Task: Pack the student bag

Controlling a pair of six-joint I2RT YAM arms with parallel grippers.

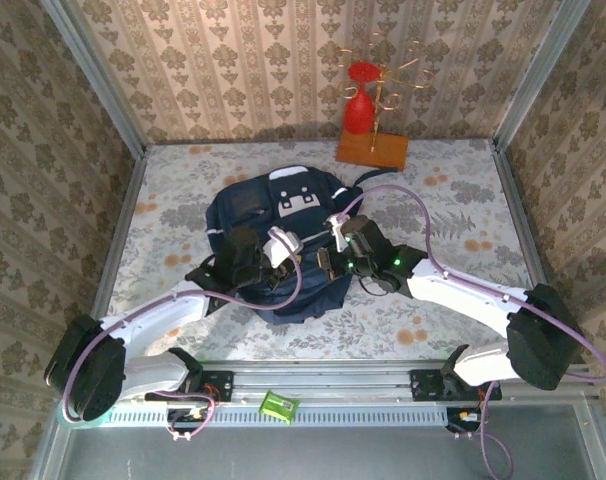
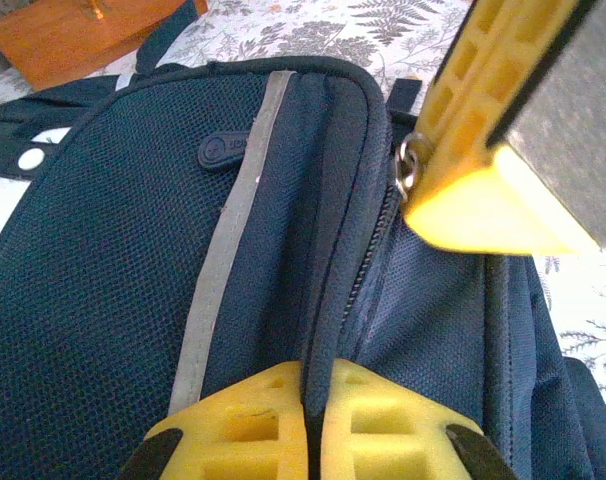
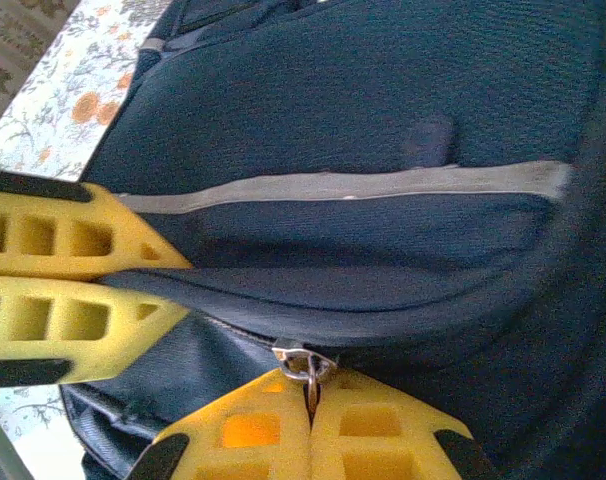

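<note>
1. The left gripper has its yellow jaws pressed nearly together on a raised fold of the student bag. The navy fabric rises straight out from between the tips.
2. Just left of those jaws runs the bag's pale stripe. Just right of them the zipper track leads away from the tips toward the right gripper.
3. The right gripper is clamped on the metal zipper pull, and the pull's ring stands out just beyond its tips.
4. In the right wrist view, the left gripper's fingers come in from the left. They are near the right jaws but apart from them, and they pinch the same seam edge. The zipper line runs between the two grips.
5. From above, the bag lies flat on the floral table, directly beneath both grippers. Its grey-white front patch is on the far side of the jaws, and the two grippers meet over the bag's middle.
</note>
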